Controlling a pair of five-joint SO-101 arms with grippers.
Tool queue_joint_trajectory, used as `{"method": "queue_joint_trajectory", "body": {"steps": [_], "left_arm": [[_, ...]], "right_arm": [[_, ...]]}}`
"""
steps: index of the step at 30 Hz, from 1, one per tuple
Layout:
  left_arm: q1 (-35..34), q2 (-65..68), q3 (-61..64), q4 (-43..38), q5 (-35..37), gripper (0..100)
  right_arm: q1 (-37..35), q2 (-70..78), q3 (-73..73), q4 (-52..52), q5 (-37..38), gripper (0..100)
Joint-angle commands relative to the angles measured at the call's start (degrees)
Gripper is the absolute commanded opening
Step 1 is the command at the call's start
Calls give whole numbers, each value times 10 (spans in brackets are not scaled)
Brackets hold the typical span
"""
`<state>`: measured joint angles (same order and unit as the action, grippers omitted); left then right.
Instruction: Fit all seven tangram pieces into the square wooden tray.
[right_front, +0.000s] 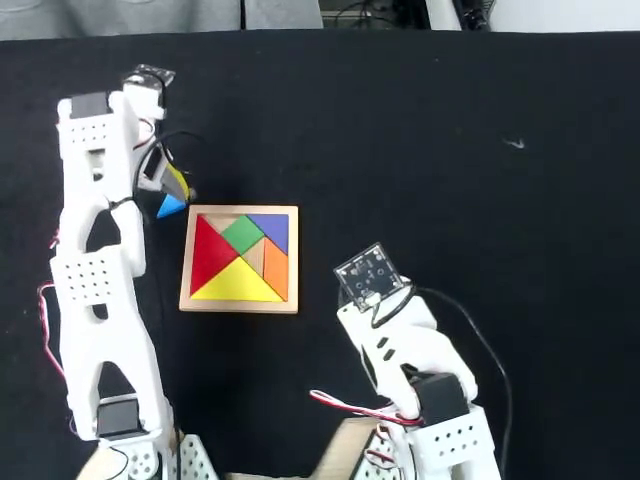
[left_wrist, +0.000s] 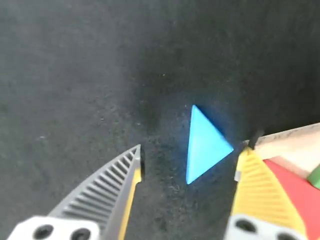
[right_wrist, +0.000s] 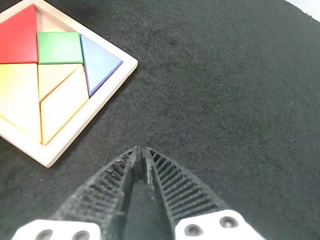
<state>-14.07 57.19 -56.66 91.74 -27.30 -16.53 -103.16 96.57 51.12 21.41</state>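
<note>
Blue triangle: the light blue triangle (left_wrist: 205, 145) lies flat on the black desk (right_front: 450, 150), just outside the tray's corner nearest my left arm. It is not in the tray.
Left end effector: my left end effector (left_wrist: 191, 150) hangs over the triangle with its jaws wide apart, one finger on either side – nothing gripped, and I see no contact with the piece. The yellow finger (left_wrist: 260, 185) sits between the triangle and the tray corner.
Tray: the square wooden tray (right_front: 185, 260) rests mid-desk, holding a red triangle (right_front: 210, 255), yellow triangle (right_front: 240, 283), green square (right_front: 242, 233), dark blue triangle (right_front: 272, 230) and orange parallelogram (right_front: 276, 268).
Pale patches: two triangular wood-coloured areas inside the tray – bare floor or pieces, I cannot tell.
Right end effector: my right end effector (right_wrist: 142, 152) is pinched closed and holding nothing, over bare desk off the tray's opposite side, well apart from the blue triangle.
</note>
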Motion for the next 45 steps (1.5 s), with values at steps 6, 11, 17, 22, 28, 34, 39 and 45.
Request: {"method": "queue_joint_trajectory", "body": {"steps": [6, 11, 17, 22, 28, 34, 39, 45], "left_arm": [[8, -41, 59, -98, -1, 300], [14, -41, 88, -128, -2, 300], [18, -41, 125, -130, -55, 300], [21, -42, 137, -120, -138, 300], [32, -47, 133, -48, -188, 300], [29, -41, 97, -22, -228, 300], [38, -33, 78, -25, -228, 300], [60, 4, 31, -19, -226, 300]], "right_arm": [[-8, -46, 0, 2, 7, 12], [-8, -46, 0, 2, 7, 12], [-8, -46, 0, 2, 7, 12], [-8, -46, 0, 2, 7, 12], [-8, -46, 0, 2, 7, 12], [-8, -46, 0, 2, 7, 12], [-8, -46, 0, 2, 7, 12], [-8, -46, 0, 2, 7, 12]]}}
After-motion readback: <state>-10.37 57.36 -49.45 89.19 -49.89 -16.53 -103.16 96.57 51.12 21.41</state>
